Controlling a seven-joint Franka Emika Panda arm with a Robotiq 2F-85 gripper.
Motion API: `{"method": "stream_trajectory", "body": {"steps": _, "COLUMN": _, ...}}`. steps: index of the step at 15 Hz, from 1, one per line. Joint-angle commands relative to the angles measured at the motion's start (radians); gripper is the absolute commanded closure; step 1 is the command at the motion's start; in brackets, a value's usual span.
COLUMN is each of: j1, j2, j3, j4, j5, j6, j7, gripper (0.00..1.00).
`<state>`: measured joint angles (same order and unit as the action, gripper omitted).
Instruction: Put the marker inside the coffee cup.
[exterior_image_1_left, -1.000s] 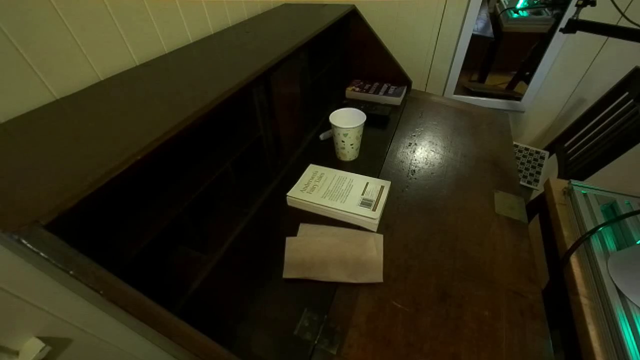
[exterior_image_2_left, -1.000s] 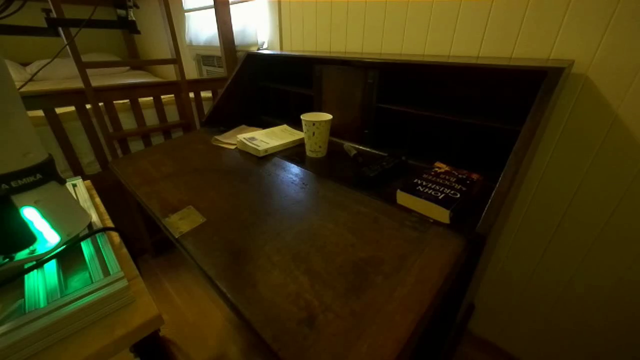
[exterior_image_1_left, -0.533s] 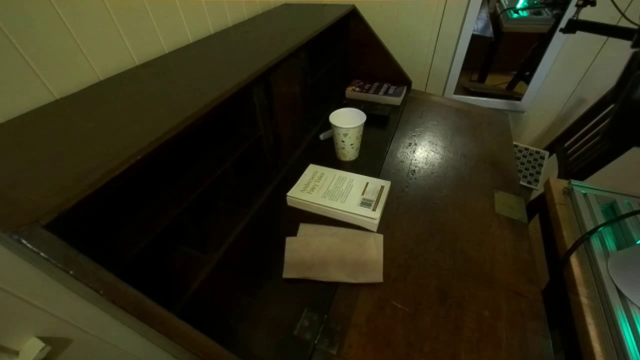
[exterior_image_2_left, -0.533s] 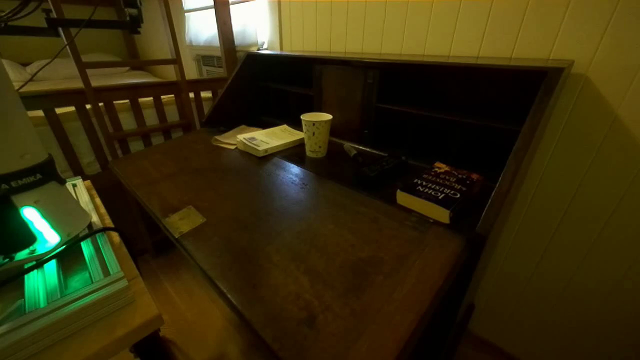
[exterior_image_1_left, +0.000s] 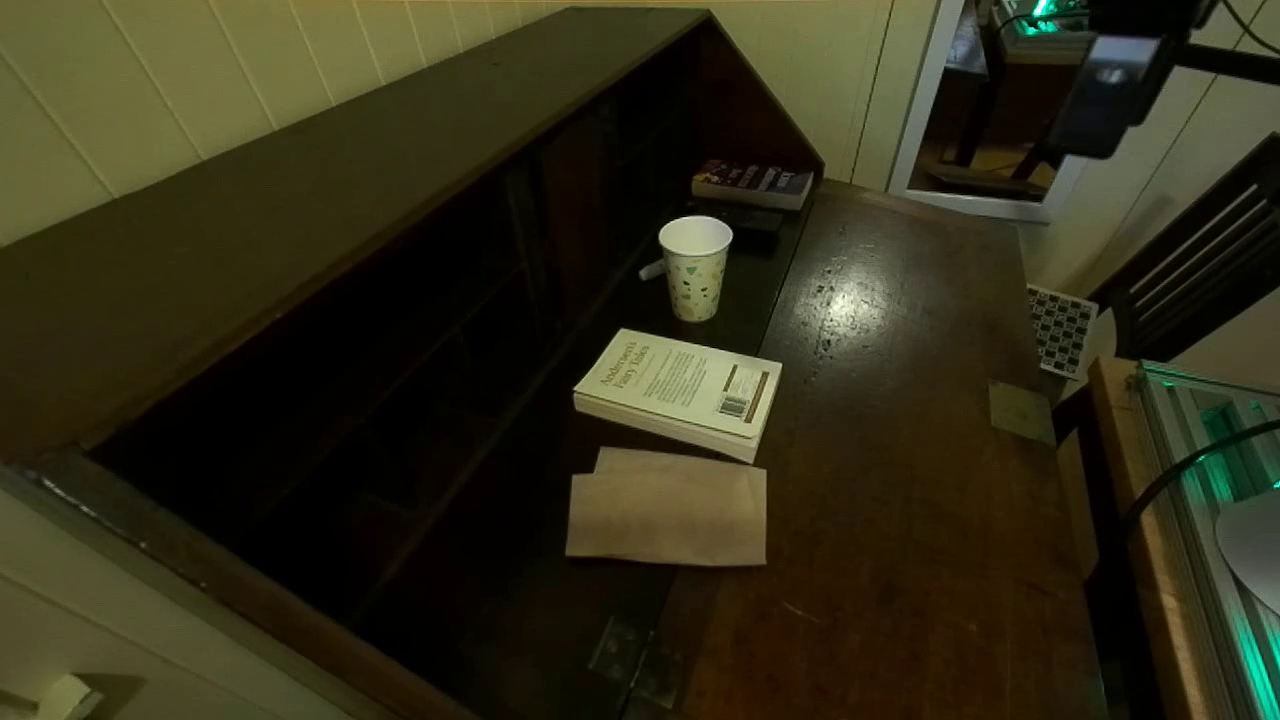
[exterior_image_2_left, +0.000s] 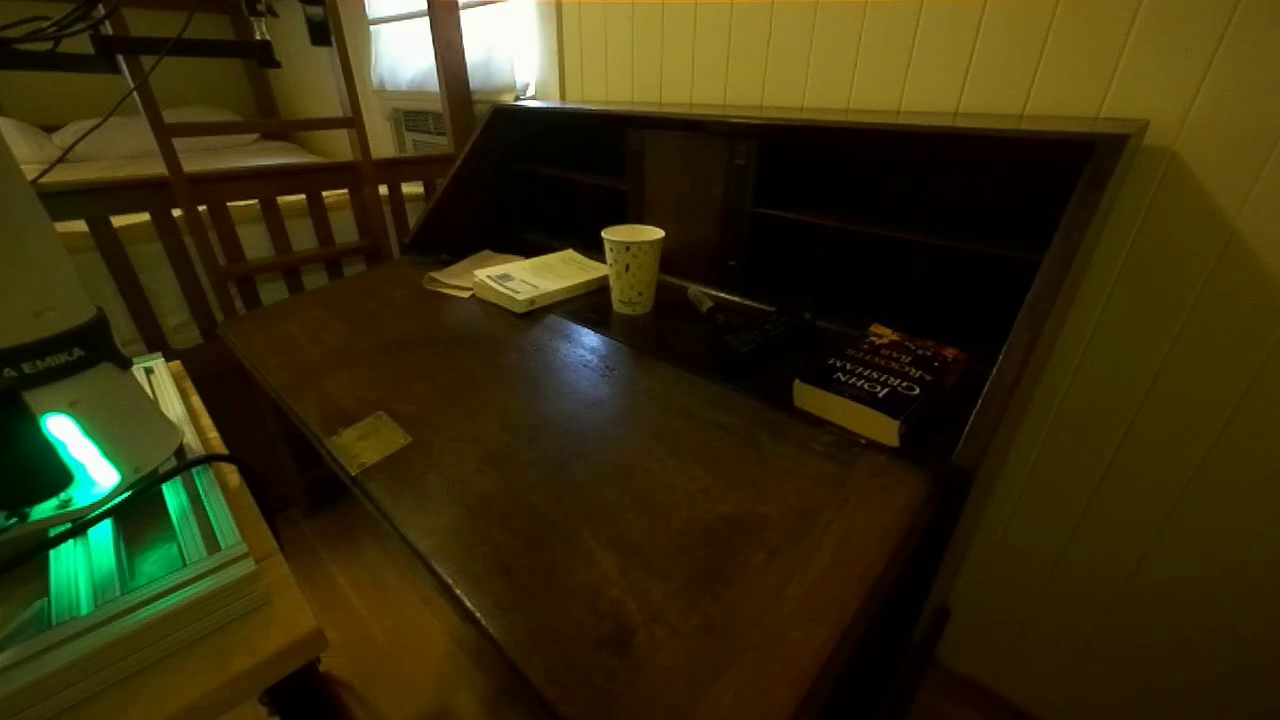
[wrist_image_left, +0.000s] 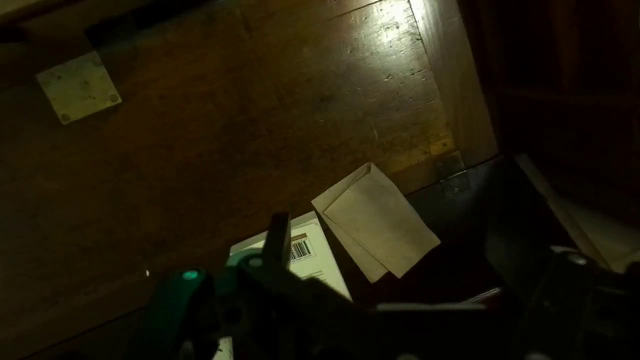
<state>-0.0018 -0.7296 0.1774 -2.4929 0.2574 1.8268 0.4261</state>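
The white patterned paper coffee cup (exterior_image_1_left: 694, 275) stands upright on the dark inner strip of the desk; it shows in both exterior views (exterior_image_2_left: 632, 272). The marker (exterior_image_2_left: 703, 301) lies on the desk beside the cup. Its light end (exterior_image_1_left: 652, 269) shows behind the cup in an exterior view, the rest hidden. My gripper (wrist_image_left: 397, 237) is open and empty in the wrist view, its dark fingers wide apart, high above the desk. A dark part of the arm's end (exterior_image_1_left: 1110, 90) shows at the upper right of an exterior view, well away from the cup and marker.
A white book (exterior_image_1_left: 680, 390) and a folded brown paper (exterior_image_1_left: 668, 510) lie in a row before the cup. A black object (exterior_image_2_left: 765, 332) and a dark thick book (exterior_image_2_left: 875, 385) lie past the marker. The desk's shelf unit (exterior_image_2_left: 900, 200) rises behind.
The arm's dark end part has come into view at the upper right of an exterior view. The cup, marker, books and paper have not moved.
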Motion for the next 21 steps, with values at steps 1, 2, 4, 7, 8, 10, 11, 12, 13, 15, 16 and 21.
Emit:
{"method": "stream_trajectory", "body": {"steps": 1, "j1": 0.018, "j2": -0.021, "j3": -0.040, "j4": -0.019, "j5": -0.032, "j6": 0.020, "j7": -0.129, "gripper": 0.00}}
{"method": "stream_trajectory", "body": {"steps": 2, "j1": 0.024, "j2": -0.018, "j3": -0.049, "j4": -0.023, "j5": -0.038, "j6": 0.015, "j7": -0.170, "gripper": 0.00}}
{"method": "stream_trajectory", "body": {"steps": 4, "j1": 0.013, "j2": -0.012, "j3": -0.042, "j4": -0.027, "j5": -0.045, "j6": 0.023, "j7": -0.171, "gripper": 0.00}}
{"method": "stream_trajectory", "body": {"steps": 7, "j1": 0.013, "j2": 0.001, "j3": -0.041, "j4": -0.011, "j5": -0.032, "j6": 0.004, "j7": -0.153, "gripper": 0.00}}
{"method": "stream_trajectory", "body": {"steps": 8, "j1": 0.013, "j2": 0.001, "j3": -0.041, "j4": -0.013, "j5": -0.032, "j6": 0.005, "j7": -0.153, "gripper": 0.00}}
{"method": "stream_trajectory", "body": {"steps": 10, "j1": 0.015, "j2": -0.002, "j3": -0.043, "j4": -0.016, "j5": -0.042, "j6": 0.008, "j7": -0.170, "gripper": 0.00}}
{"method": "stream_trajectory", "body": {"steps": 11, "j1": 0.009, "j2": -0.001, "j3": -0.049, "j4": -0.019, "j5": -0.050, "j6": 0.021, "j7": -0.180, "gripper": 0.00}}
{"method": "stream_trajectory", "body": {"steps": 12, "j1": -0.004, "j2": -0.001, "j3": -0.063, "j4": -0.027, "j5": -0.066, "j6": 0.056, "j7": -0.203, "gripper": 0.00}}
{"method": "stream_trajectory", "body": {"steps": 13, "j1": -0.007, "j2": -0.002, "j3": -0.074, "j4": -0.033, "j5": -0.075, "j6": 0.081, "j7": -0.220, "gripper": 0.00}}
{"method": "stream_trajectory", "body": {"steps": 15, "j1": -0.004, "j2": 0.002, "j3": -0.112, "j4": -0.041, "j5": -0.087, "j6": 0.134, "j7": -0.286, "gripper": 0.00}}
{"method": "stream_trajectory", "body": {"steps": 16, "j1": -0.003, "j2": 0.007, "j3": -0.135, "j4": -0.042, "j5": -0.085, "j6": 0.160, "j7": -0.317, "gripper": 0.00}}
{"method": "stream_trajectory", "body": {"steps": 21, "j1": -0.010, "j2": 0.038, "j3": -0.234, "j4": -0.061, "j5": -0.066, "j6": 0.251, "j7": -0.425, "gripper": 0.00}}
